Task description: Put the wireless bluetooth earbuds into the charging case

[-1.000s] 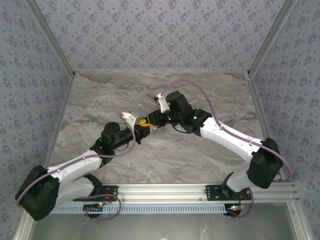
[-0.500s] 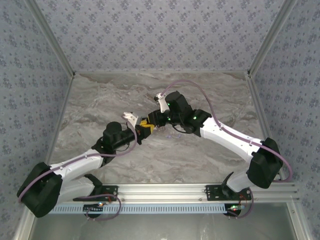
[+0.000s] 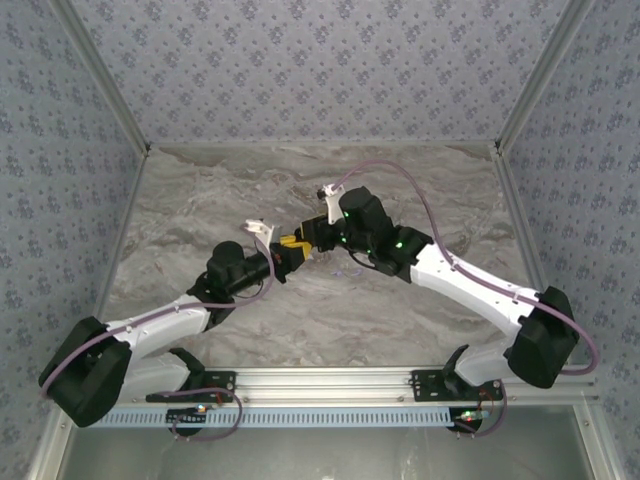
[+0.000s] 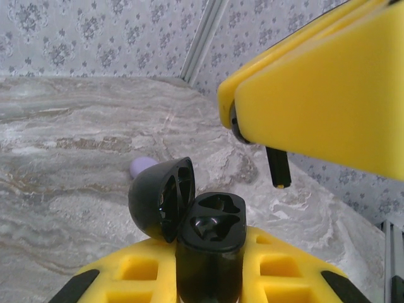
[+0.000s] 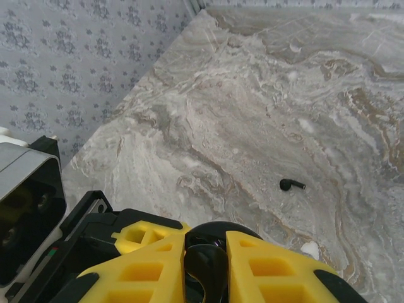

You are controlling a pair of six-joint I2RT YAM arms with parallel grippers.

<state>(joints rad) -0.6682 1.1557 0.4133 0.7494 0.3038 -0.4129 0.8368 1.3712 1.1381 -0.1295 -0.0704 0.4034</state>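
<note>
The black charging case (image 4: 211, 221) stands upright in my left gripper (image 4: 208, 249), which is shut on its body. Its lid (image 4: 158, 196) hangs open to the left, and both wells look empty. My right gripper (image 5: 205, 252) is shut on a black earbud (image 5: 211, 268). In the left wrist view that earbud's stem (image 4: 278, 167) hangs below the yellow right fingers (image 4: 315, 95), up and to the right of the case. Another black earbud (image 5: 291, 185) lies on the marble. In the top view both grippers (image 3: 295, 243) meet mid-table.
A small pale lilac piece (image 4: 142, 166) rests on the table (image 4: 69, 139) behind the lid, mostly hidden. A white speck (image 5: 309, 249) lies near my right fingers. Patterned walls and metal corner posts (image 4: 203, 38) bound the marble top.
The left gripper has barely moved the case. The right arm has shifted slightly right, and both grips are unchanged.
</note>
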